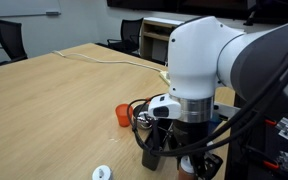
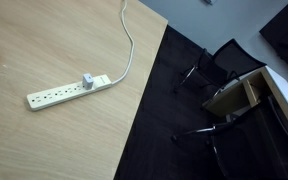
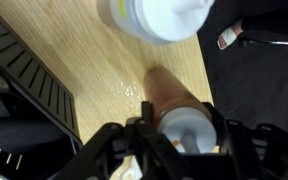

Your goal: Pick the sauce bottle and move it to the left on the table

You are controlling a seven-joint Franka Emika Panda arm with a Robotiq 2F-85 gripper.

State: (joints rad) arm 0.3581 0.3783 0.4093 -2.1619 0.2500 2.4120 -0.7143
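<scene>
Gripper [image 3: 176,140] straddles the sauce bottle [image 3: 167,100], which stands on the table [image 3: 114,60]; I cannot tell whether it is clamped. A white-capped container [image 3: 164,15] just beyond is cut off. In an exterior view the arm [image 1: 214,60] partly hides the bottle, with an orange cup [image 1: 122,115] near.

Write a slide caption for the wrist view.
Wrist view: the gripper straddles the pale-capped top of the sauce bottle on the table, with a white-capped container just beyond.
</scene>
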